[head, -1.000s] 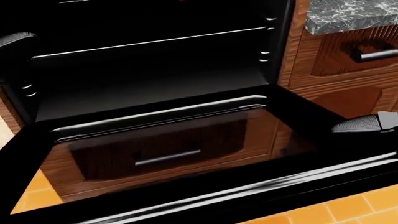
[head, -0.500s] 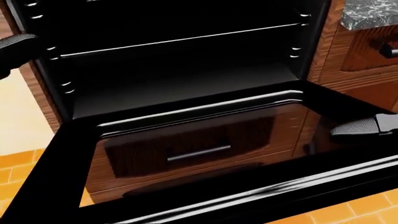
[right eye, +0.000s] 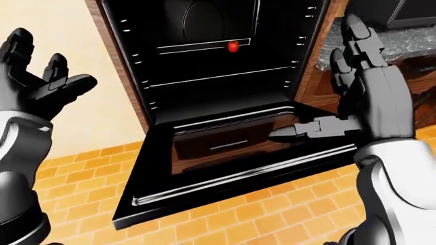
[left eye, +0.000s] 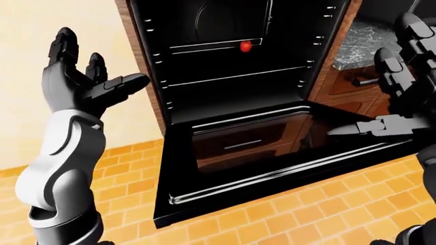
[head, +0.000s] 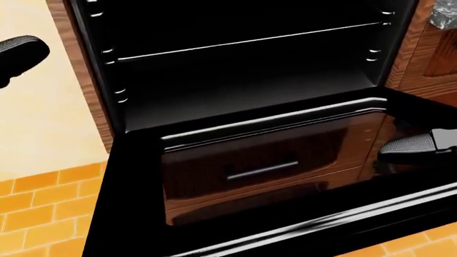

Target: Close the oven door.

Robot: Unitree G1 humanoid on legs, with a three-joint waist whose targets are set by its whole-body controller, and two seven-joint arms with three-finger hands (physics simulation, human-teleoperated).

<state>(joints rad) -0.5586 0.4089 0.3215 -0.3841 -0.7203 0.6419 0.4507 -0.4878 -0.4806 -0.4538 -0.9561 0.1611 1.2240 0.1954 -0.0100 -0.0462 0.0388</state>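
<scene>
The oven door (left eye: 266, 158) is wide open and lies flat, low down in the middle of the eye views, sticking out over the orange tile floor (left eye: 327, 214). Its shiny glass shows a wavy picture of a wooden drawer with a grey handle. Behind the door is the oven (left eye: 238, 56), a big black box with thin wire racks (left eye: 238, 76) going across it and a small round red thing sitting on the upper rack. Brown wood runs down both sides of the oven, and a pale yellow wall (left eye: 20, 30) fills the left side. The left hand (left eye: 85, 81) is held up high on the left side of the left-eye view, well apart from the door. Its fingers are spread out and it holds nothing. The right hand (right eye: 361, 97) is up on the right side of the right-eye view, above the right edge of the door. Its fingers are open too, with two pointing up and one pointing sideways over the door, and it holds nothing. I cannot tell if that sideways finger touches the door. A grey speckled worktop (left eye: 358, 46) peeks out past the right hand, with wooden drawers under it. The head view looks down close at the dark door and oven.
</scene>
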